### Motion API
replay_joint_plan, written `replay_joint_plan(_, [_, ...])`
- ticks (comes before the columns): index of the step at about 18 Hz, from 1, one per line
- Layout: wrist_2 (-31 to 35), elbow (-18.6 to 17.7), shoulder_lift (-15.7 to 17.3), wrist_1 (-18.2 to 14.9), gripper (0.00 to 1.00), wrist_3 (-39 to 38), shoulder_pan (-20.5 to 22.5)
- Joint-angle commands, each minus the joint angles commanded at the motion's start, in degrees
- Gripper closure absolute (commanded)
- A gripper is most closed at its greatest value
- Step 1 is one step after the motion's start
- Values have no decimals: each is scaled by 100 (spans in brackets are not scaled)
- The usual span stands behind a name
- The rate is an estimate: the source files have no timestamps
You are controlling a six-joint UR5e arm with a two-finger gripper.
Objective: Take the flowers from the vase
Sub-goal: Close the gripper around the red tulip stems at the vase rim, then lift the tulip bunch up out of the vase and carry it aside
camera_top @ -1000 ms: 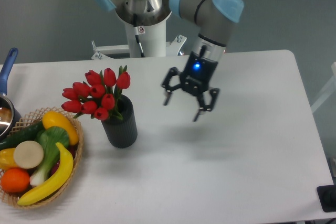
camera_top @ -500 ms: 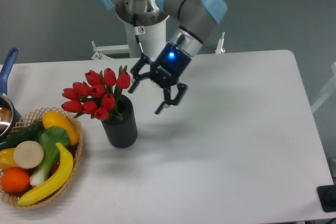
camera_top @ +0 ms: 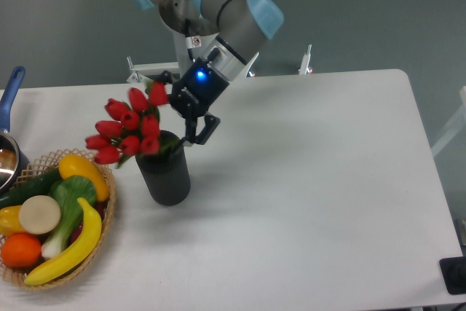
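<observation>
With the claw [camera_top: 180,107] spreading wide beside the tulips [camera_top: 129,127], a careless sideways push is risking toppling the vase [camera_top: 164,175].

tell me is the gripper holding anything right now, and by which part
It cannot be told for sure. The gripper is at the upper right of the flowers, which lean left in the vase, but no closed grasp is visible.

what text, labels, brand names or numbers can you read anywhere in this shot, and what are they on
Small red-and-white sticker on the white robot base column: print too small and blurred to read.
Gripper: only a lit blue light on its body, no legible marking.
Vase, flowers, basket and table: no text visible.
So nothing here can actually be quoted.
</observation>
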Motion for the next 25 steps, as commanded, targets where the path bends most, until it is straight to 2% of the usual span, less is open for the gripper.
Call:
replay_joint_plan(4, [0,18,-79,17,0,9,-123])
replay_joint_plan(5, [9,18,-79,18,7,9,-123])
replay_joint_plan(6, [9,18,-70,18,31,9,-123])
replay_joint_plan(7, [52,18,-70,18,61,17,-123])
replay_joint_plan(8, [105,35,-79,18,86,26,-123])
replay_joint_plan(9, [114,53,-97,18,100,26,-123])
replay_joint_plan(17, [71,255,-53,18,100,-70,52])
replay_joint_plan(25, [-306,448,298,9,100,-781,369])
